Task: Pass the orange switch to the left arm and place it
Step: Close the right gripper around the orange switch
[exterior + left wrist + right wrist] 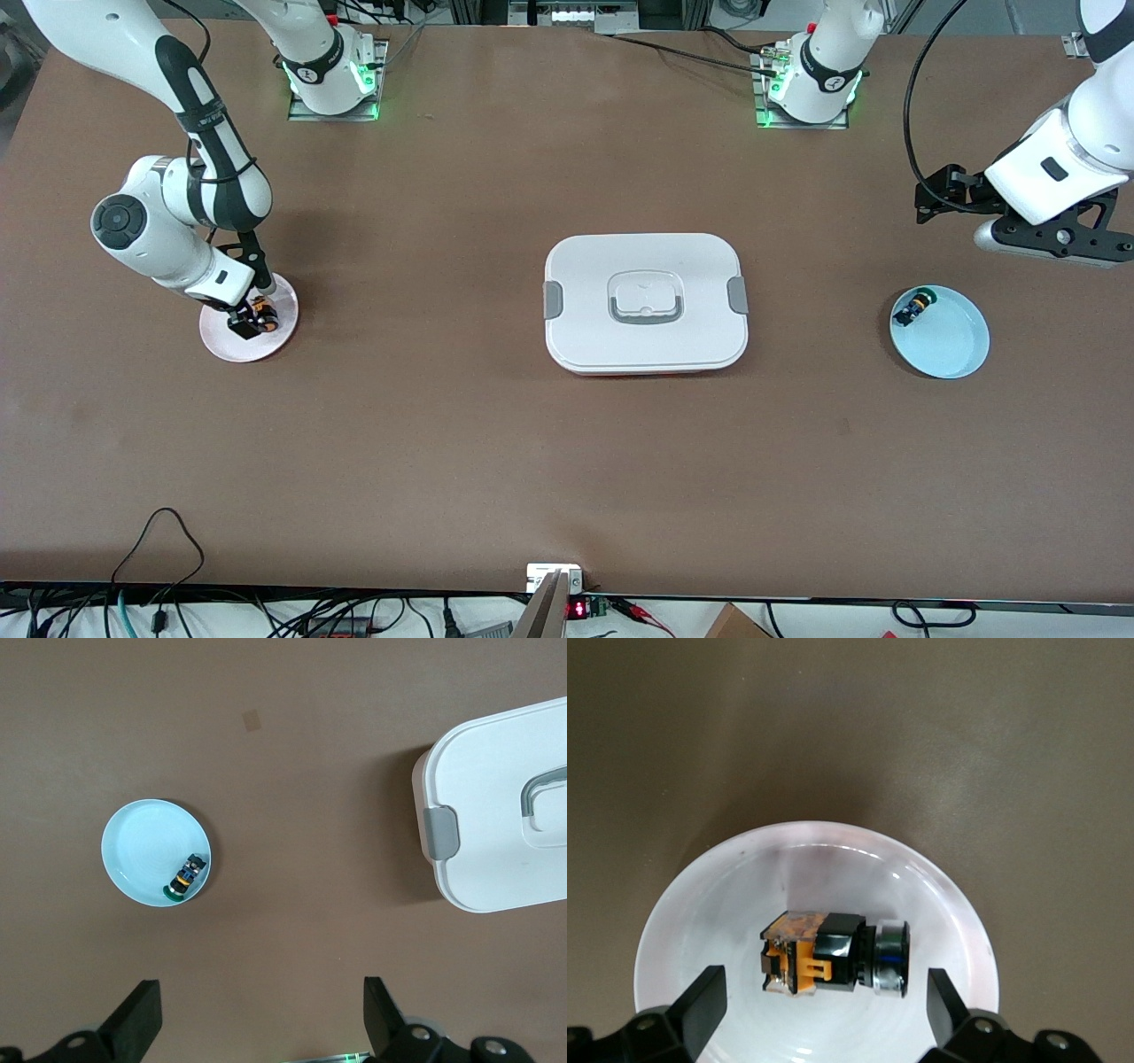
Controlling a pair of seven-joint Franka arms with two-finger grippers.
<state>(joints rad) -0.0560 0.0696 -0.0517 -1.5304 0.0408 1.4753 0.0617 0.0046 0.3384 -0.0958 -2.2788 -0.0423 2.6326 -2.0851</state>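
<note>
The orange switch lies on its side on a pink plate toward the right arm's end of the table. My right gripper is down at the plate, open, with a finger on each side of the switch and not touching it. In the right wrist view the switch lies between the open fingers of the right gripper. The white box stands at the middle of the table. My left gripper waits in the air, open and empty, over the left arm's end of the table.
A light blue plate lies toward the left arm's end, with a small black switch with a green cap on it. The plate, that switch and the box's end show in the left wrist view. Cables run along the table's front edge.
</note>
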